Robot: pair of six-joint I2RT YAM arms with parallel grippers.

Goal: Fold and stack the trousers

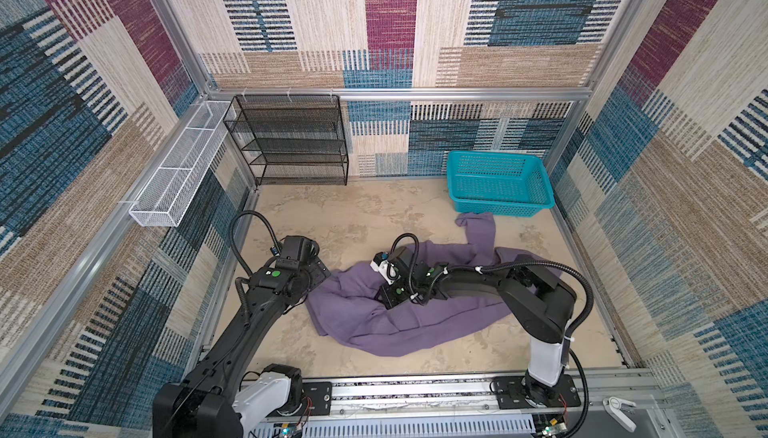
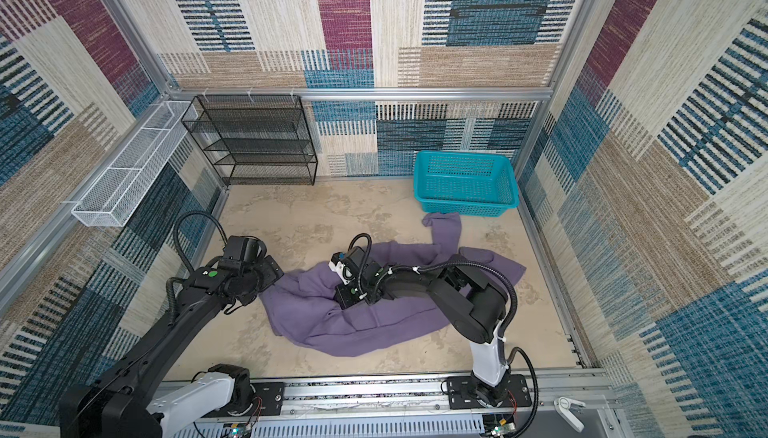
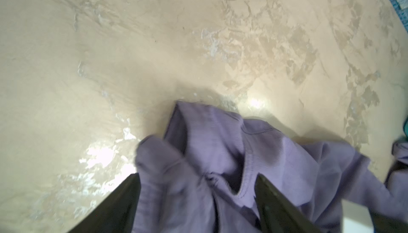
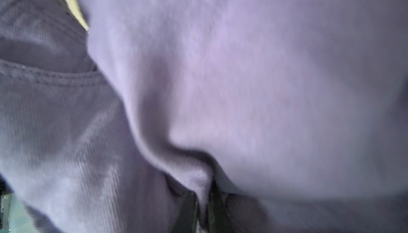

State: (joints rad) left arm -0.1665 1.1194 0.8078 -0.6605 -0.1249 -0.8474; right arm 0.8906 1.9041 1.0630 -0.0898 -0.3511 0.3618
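The trousers (image 1: 395, 319) lie crumpled in the middle of the desk (image 1: 332, 216). At their 9 o'clock edge the left tool (image 3: 196, 176) stands wide open around bunched cloth, and at the centre the right tool (image 4: 204, 196) pinches a thin fold. On a pull that fold may slip out, or the leg at 1 o'clock may snag the teal basket (image 1: 498, 203) just beside it.

In both top views the right arm (image 1: 469, 282) hides the trousers (image 1: 374, 328) from centre toward 3 o'clock; the right wrist view shows them blurred and cut off.
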